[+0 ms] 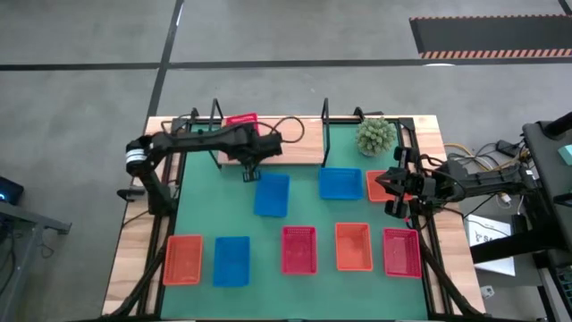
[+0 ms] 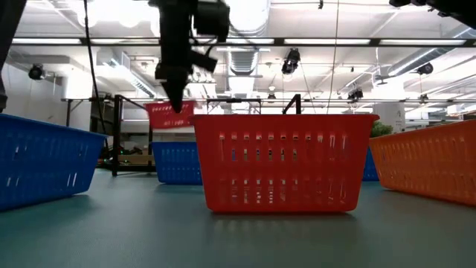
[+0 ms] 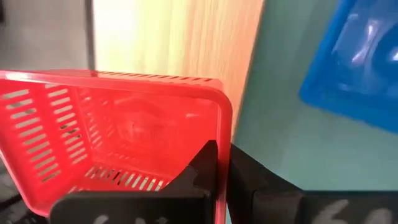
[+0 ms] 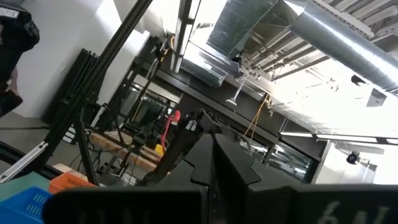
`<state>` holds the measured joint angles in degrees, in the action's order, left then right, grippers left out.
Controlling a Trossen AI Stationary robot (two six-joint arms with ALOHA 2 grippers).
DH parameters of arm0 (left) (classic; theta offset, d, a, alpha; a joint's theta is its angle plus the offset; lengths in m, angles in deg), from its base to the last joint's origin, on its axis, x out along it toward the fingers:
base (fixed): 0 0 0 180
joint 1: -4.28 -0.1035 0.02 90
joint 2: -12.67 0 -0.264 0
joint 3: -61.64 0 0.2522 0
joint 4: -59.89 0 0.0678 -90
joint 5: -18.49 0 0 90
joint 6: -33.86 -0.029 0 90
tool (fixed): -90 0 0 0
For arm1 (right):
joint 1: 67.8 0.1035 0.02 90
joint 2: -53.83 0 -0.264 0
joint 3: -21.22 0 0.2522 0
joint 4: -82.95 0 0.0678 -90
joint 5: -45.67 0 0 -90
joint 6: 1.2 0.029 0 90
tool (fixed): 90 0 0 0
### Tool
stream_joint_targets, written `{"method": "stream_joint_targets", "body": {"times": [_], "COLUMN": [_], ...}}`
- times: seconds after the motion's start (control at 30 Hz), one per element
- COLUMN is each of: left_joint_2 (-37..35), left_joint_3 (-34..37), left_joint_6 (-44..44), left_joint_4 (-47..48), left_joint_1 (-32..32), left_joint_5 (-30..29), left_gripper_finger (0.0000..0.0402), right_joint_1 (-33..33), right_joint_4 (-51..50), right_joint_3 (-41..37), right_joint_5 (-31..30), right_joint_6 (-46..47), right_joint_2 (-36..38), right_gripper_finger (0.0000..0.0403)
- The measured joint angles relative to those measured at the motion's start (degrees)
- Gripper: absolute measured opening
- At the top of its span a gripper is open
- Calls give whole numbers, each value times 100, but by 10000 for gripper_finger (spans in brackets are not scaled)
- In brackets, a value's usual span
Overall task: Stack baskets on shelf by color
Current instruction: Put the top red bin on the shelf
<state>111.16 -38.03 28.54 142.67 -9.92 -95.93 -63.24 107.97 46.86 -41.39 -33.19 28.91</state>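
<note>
My left gripper [image 1: 249, 136] is over the left part of the light-wood shelf [image 1: 299, 143] at the table's far edge. It is shut on a red basket [image 1: 241, 120] [image 3: 112, 137]. In the low view this basket [image 2: 169, 115] hangs just under the fingertips [image 2: 176, 103]. Loose on the green table stand two blue baskets [image 1: 272, 194] [image 1: 340, 182], an orange one [image 1: 376, 183], and a near row of several baskets in red, orange and blue [image 1: 299, 249]. My right gripper [image 1: 393, 190] [image 4: 214, 146] waits shut at the right edge, pointing upward. My left gripper has the red basket's side wall at the rim, near a corner [image 3: 219, 127], with one finger [image 3: 202, 165] inside the basket and the other [image 3: 252, 171] outside. The fingers slant down from above. The basket is tilted over the wooden board; whether its bottom touches the board I cannot tell.
Thin black upright frames [image 1: 216, 116] [image 1: 325, 121] rise from the shelf. A small green plant [image 1: 375, 136] stands at the far right. In the low view a red basket [image 2: 282, 160] fills the front, between a blue one [image 2: 44, 164] and an orange one [image 2: 431, 167].
</note>
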Motion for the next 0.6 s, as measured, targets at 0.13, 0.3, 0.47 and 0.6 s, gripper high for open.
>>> {"method": "stream_joint_targets", "body": {"times": [0.13,0.3,0.47,0.6], "left_joint_2": [-4,-6,-7,-4], "left_joint_3": [274,401,463,530], "left_joint_6": [-138,-262,-461,-719], "left_joint_4": [-123,-300,-313,-635], "left_joint_1": [-258,-305,-337,-416], "left_joint_5": [9,15,17,30], "left_gripper_finger": [0,0,0,0], "right_joint_1": [2,2,2,2], "right_joint_4": [15,86,90,159], "right_joint_3": [0,0,0,0], "right_joint_5": [0,0,0,0], "right_joint_6": [1,-2,0,0], "right_joint_2": [19,21,21,21], "right_gripper_finger": [9,9,9,9]}}
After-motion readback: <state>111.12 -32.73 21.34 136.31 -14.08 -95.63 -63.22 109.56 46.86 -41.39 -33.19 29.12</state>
